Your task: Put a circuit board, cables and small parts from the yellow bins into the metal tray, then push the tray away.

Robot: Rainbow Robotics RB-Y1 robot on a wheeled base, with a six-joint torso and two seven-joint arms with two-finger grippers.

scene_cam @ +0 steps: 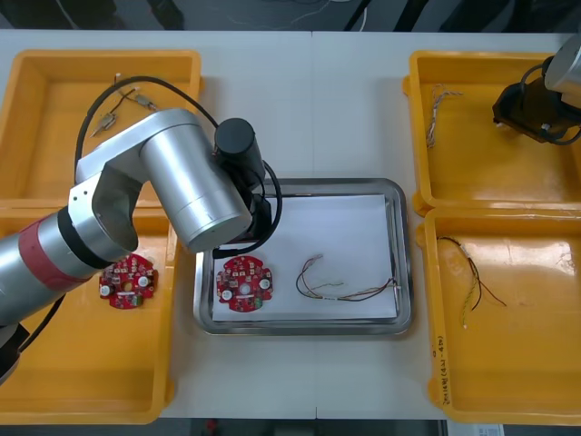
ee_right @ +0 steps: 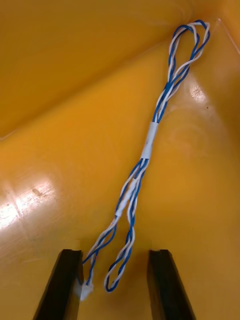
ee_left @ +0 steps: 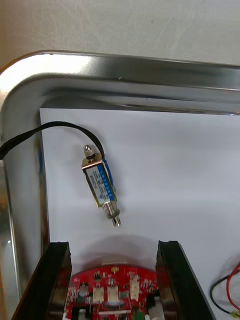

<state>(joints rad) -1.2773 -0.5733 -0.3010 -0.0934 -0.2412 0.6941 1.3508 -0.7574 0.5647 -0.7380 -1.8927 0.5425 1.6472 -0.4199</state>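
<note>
Now the left gripper is hovering wide open and the right one is closing, both still gripping nothing.
Over the far-left part of the metal tray point(scene_cam: 304, 325) the left gripper point(ee_left: 114, 246) is hanging with fingers spread apart, a small metal part point(ee_left: 101, 184) with its black lead lying on the white liner just beyond them, and a red circuit board point(scene_cam: 243, 283) lying flat in the tray's near-left corner. A red and yellow cable point(scene_cam: 345, 289) is resting to the board's right. The right gripper point(ee_right: 115, 252) is sitting low in the far right yellow bin point(scene_cam: 481, 186), fingers parted on either side of the near ends of the twisted blue and white cable point(ee_right: 150, 140).
</note>
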